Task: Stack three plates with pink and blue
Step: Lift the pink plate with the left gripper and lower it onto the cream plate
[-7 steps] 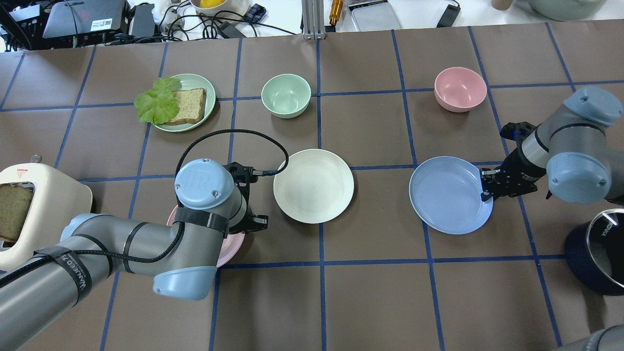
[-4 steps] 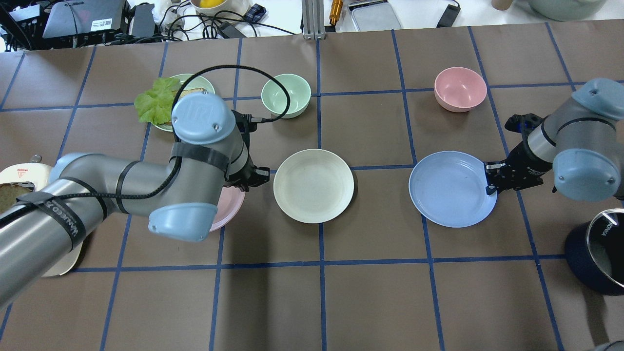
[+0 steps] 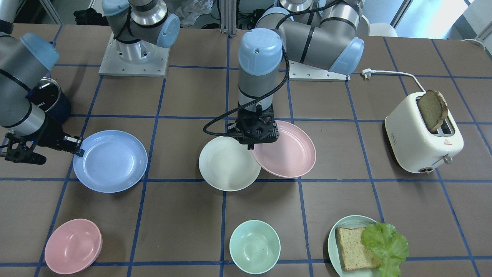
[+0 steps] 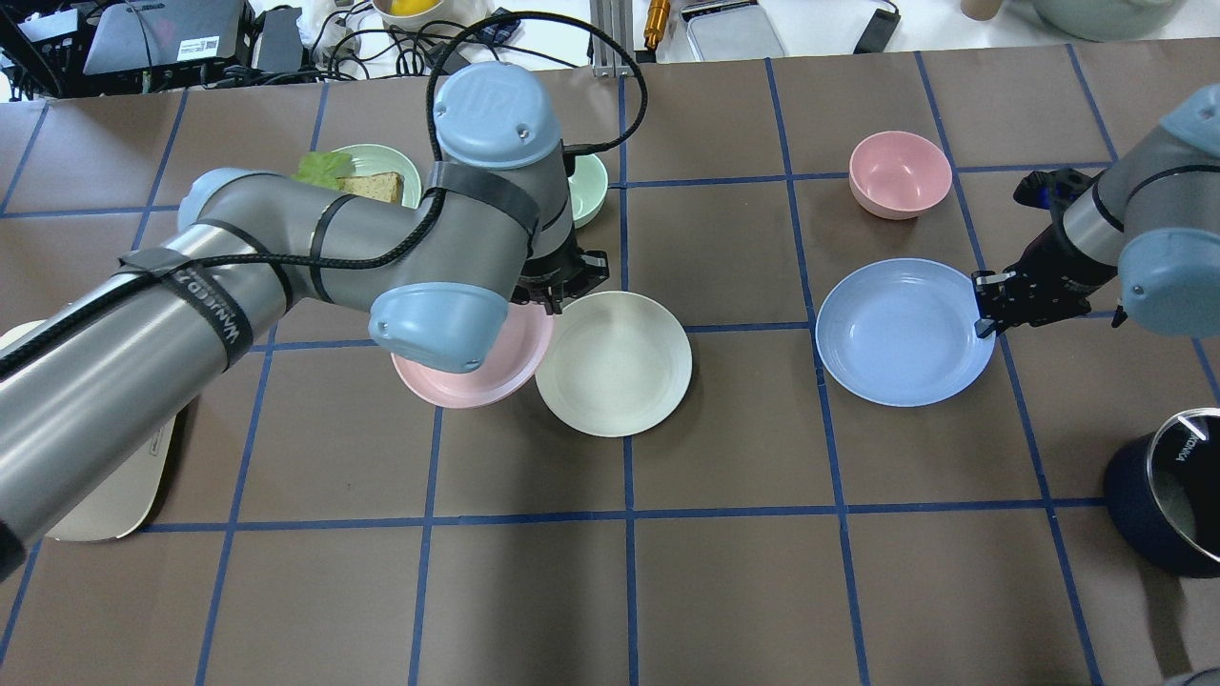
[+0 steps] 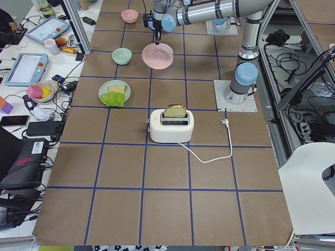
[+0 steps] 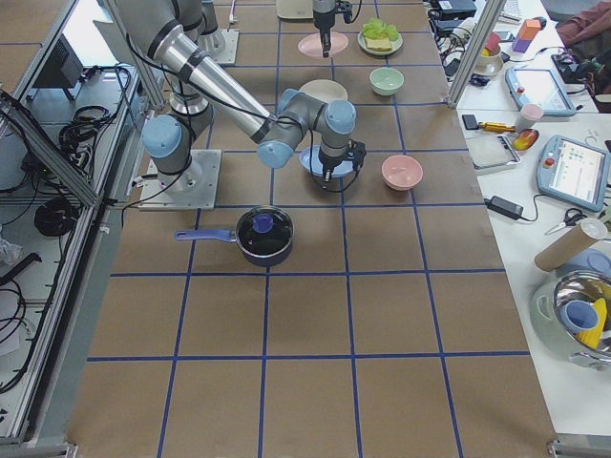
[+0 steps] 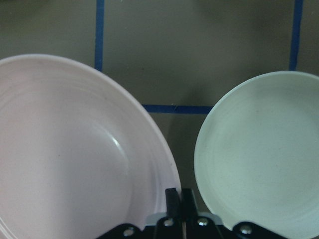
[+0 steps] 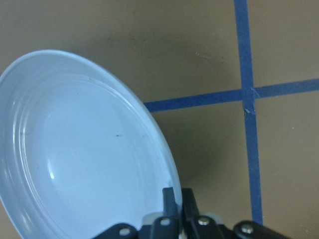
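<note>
My left gripper (image 3: pixel 253 144) is shut on the rim of the pale pink plate (image 3: pixel 289 153) and holds it well above the table beside the cream-white plate (image 3: pixel 226 164). The left wrist view shows the pink plate (image 7: pixel 65 159) and the cream plate (image 7: pixel 259 154) with a narrow gap between their rims. In the overhead view my left arm covers part of the pink plate (image 4: pixel 477 376). My right gripper (image 4: pixel 986 310) is shut on the rim of the light blue plate (image 4: pixel 904 332). The right wrist view shows a shadow under the blue plate's (image 8: pixel 84 149) held edge.
A pink bowl (image 4: pixel 900 173) stands beyond the blue plate. A mint bowl (image 3: pixel 255 246) stands beyond the cream plate. A pale green plate (image 3: pixel 353 222) holds bread and lettuce. A toaster (image 3: pixel 423 134) with a bread slice is on my left, a dark pot (image 4: pixel 1168 495) on my right.
My left arm has carried the pink plate away from the near left side up to the cream plate. My right gripper has moved the blue plate farther from me and slightly right.
</note>
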`<control>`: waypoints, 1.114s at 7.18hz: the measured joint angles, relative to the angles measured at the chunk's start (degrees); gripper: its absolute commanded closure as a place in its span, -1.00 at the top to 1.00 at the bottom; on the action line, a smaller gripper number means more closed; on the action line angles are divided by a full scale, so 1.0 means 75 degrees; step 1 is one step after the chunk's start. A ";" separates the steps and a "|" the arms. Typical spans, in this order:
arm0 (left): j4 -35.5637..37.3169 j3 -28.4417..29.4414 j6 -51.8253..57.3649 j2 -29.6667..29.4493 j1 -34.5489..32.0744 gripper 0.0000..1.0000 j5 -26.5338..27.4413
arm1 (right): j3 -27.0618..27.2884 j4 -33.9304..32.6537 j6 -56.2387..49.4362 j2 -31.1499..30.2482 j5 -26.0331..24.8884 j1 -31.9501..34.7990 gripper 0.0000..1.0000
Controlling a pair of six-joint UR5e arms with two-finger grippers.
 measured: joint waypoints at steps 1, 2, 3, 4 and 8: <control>-0.0107 0.0302 -0.0335 -0.0270 -0.0353 -1.00 -0.0004 | -0.0276 0.0206 -0.0020 0.0088 -0.0008 -0.0003 -1.00; -0.0240 0.0547 -0.0530 -0.0516 -0.0742 -1.00 0.0005 | -0.0433 0.0336 -0.0023 0.0098 -0.0011 0.0001 -1.00; -0.0303 0.0768 -0.0709 -0.0804 -0.1089 -1.00 0.0010 | -0.0523 0.0408 -0.0021 0.0079 -0.0012 0.0014 -1.00; -0.0303 0.0990 -0.0838 -0.1088 -0.1283 -1.00 0.0010 | -0.0599 0.0494 -0.0019 0.0073 -0.0013 0.0023 -1.00; -0.0260 0.1564 -0.0910 -0.1995 -0.1413 0.98 0.0053 | -0.0904 0.0727 -0.0031 0.0081 -0.0023 0.0078 -1.00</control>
